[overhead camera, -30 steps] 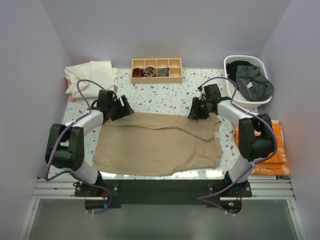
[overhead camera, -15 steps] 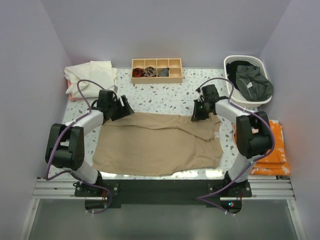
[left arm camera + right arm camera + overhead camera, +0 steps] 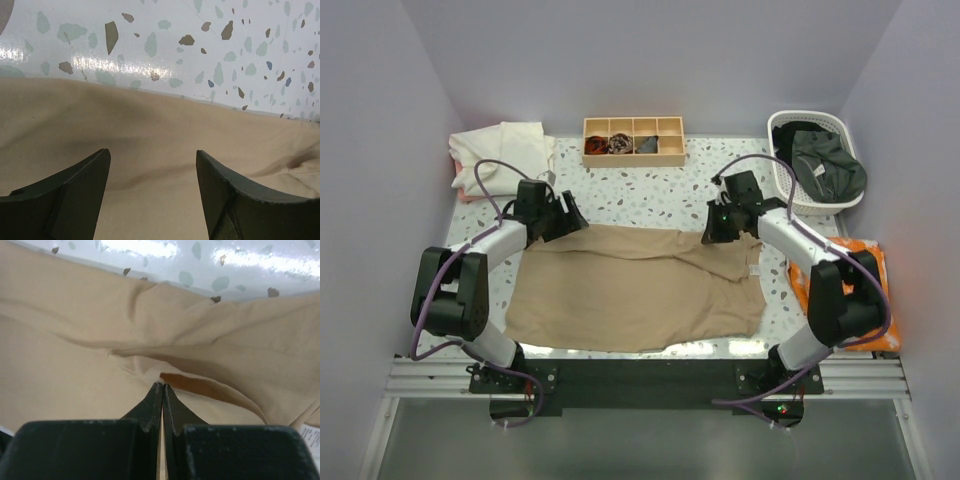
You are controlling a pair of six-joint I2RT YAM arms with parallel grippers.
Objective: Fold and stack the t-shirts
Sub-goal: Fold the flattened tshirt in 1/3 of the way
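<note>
Top external view: tan t-shirt (image 3: 630, 290) spread flat, near side of wooden tray (image 3: 633, 140). Left gripper (image 3: 152, 154) released over tray-side hem; right gripper (image 3: 161, 386) clenched there, catch of cloth unclear. Seems first fold beginning. Calls next for pinching both corners firmly.

tan shirt (image 3: 635, 285): plain, centre | surface (image 3: 640, 205): white, grey-brown-teal flecks | cream shirt (image 3: 510, 148): 10 o'clock | tray (image 3: 633, 158): pale wood, 12 o'clock | basket (image 3: 815, 114): white, 2 o'clock, holds dark green shirt (image 3: 830, 165) | orange cloth (image 3: 876, 262): 4 o'clock
</note>
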